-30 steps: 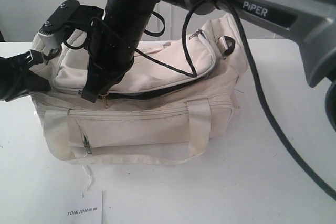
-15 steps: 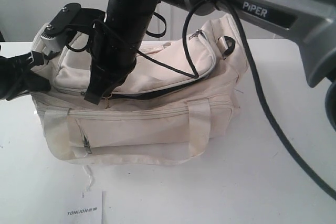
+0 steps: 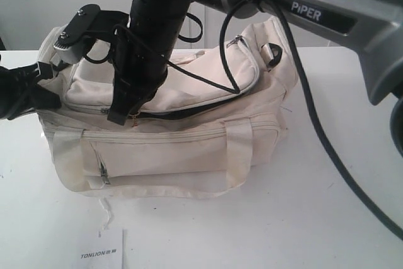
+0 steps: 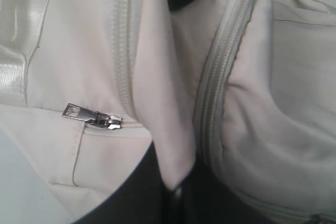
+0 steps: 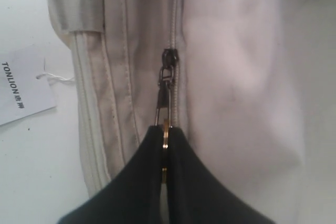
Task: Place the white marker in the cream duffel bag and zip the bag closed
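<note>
Currently, my right gripper (image 5: 165, 142) is pinched shut on one metal zipper pull (image 5: 164, 95). This pull belongs to the curved top zipper of the cream duffel bag (image 3: 164, 149), near the bag's left end in the exterior view. From the pull toward the right end, the zipper shows a dark gap (image 3: 189, 110).

My left gripper (image 4: 176, 195) is closed on a fold of the bag's fabric at that same left end.

Count: one bag. Two further zipper pulls are visible, one on the front pocket (image 3: 104, 174) and one on the top flap (image 3: 234, 41). There is also one black end ring (image 3: 272, 51) and one paper card (image 3: 104, 251) printed "TONLION".

The white marker shows in no view, so I cannot tell where it lies.

The bag and the card rest on a white table (image 3: 315, 218). A pale wall (image 3: 38, 4) stands behind.
</note>
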{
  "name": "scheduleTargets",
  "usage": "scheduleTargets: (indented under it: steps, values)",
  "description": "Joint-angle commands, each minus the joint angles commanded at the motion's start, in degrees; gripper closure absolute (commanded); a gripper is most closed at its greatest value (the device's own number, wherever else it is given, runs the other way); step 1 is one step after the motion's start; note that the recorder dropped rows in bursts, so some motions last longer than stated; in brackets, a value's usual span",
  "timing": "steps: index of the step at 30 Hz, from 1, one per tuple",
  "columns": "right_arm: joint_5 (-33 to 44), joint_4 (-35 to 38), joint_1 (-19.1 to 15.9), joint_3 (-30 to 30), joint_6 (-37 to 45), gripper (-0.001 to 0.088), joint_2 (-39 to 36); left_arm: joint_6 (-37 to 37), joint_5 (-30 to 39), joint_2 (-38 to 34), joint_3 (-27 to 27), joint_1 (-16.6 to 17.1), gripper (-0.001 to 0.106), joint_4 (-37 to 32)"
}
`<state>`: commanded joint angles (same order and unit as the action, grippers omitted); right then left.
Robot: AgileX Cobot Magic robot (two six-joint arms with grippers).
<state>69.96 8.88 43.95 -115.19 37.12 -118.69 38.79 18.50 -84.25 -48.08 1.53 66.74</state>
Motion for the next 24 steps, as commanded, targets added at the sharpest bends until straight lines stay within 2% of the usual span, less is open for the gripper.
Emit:
scheduleTargets:
  steps: [19,24]
  values:
    - [0.0,-1.2,-0.1,0.0,-2.6,0.0868,0.2,0.2,0.0,0.0,0.0,0.0,0.105,0.0]
    - [0.0,-1.2,-0.3,2.0,-2.6,0.0868,1.8,0.2,0.0,0.0,0.0,0.0,0.105,0.0]
